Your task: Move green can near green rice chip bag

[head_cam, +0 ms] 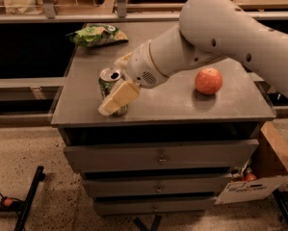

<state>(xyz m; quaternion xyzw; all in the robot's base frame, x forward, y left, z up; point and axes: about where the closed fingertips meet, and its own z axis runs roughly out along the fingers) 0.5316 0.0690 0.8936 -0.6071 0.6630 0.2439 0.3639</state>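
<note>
- The green can (108,81) stands upright near the front left edge of the cabinet top (182,105), its silver top and tab hole facing up
- The gripper (112,86) is down at the can with the jaws starting to close around it: one pale finger (118,99) lies across the near side and the other sits to the far side
- The can's base looks to be on the surface, with the grasp not yet made and the lift not yet begun
- The green rice chip bag (96,34) lies at the back left corner, well apart from the can, with bare surface between them
- A round red-orange fruit (208,81) sits off to the right, clear of that path
- Left to do, as I judge it: grip the can, carry it towards the back and set it down just beside the bag, then let go
</note>
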